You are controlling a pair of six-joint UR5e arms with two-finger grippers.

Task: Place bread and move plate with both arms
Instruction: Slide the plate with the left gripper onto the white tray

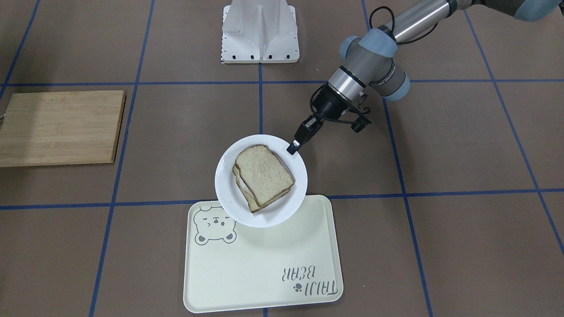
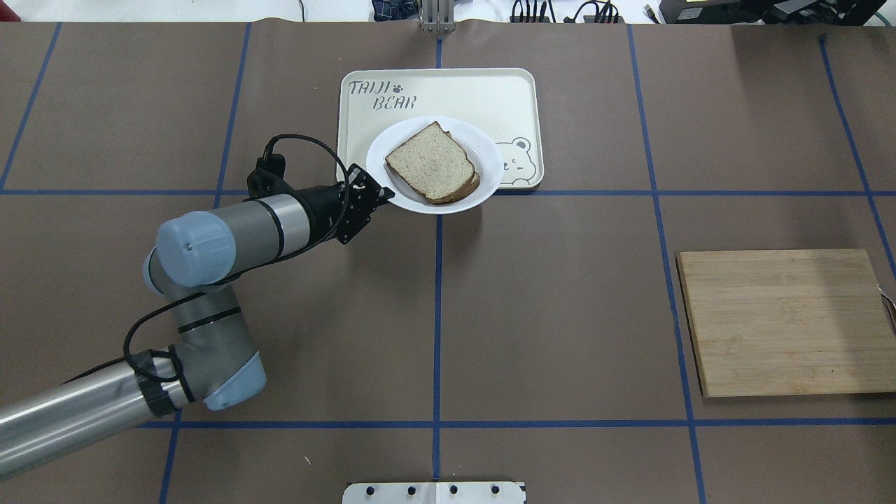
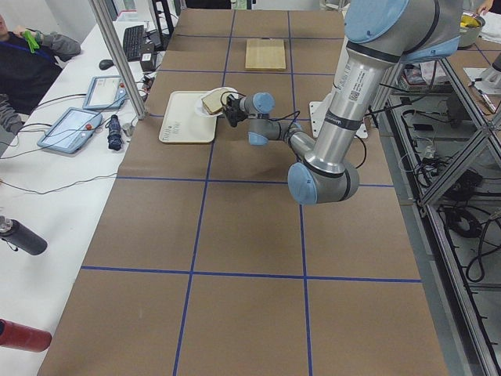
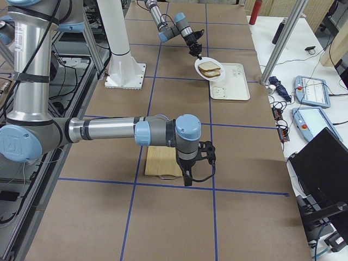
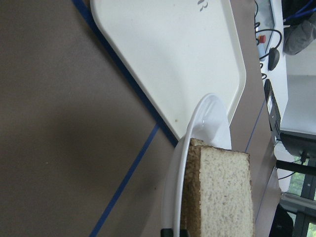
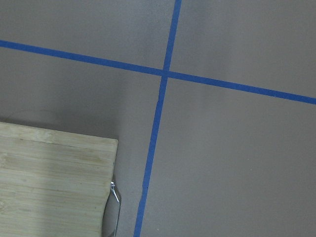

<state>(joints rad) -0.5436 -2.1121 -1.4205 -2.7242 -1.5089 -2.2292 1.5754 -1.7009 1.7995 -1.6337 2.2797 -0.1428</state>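
Over the cream tray's point(image 1: 264, 273) edge, left fingers point(image 1: 293, 146) pinch the round glossy plate point(image 1: 296, 169).

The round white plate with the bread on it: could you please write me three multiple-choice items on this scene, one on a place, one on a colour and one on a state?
1. Where is the round glossy white plate that bears the tan bread slice?
A. In the middle of the cream rectangular tray.
B. Over the tray's bear-drawing corner.
C. Wholly off the tray.

2. What colour are the tape lines on the brown table?
A. Red.
B. Yellow.
C. Blue.

3. How is the left gripper?
A. Shut on the plate's rim.
B. Open, clear of the plate.
C. Shut on the bread.

Answers:
1. B, the plate overlaps the bear corner in the front-facing and overhead views.
2. C, the grid lines are blue.
3. A, the gripper pinches the rim beside the bread.
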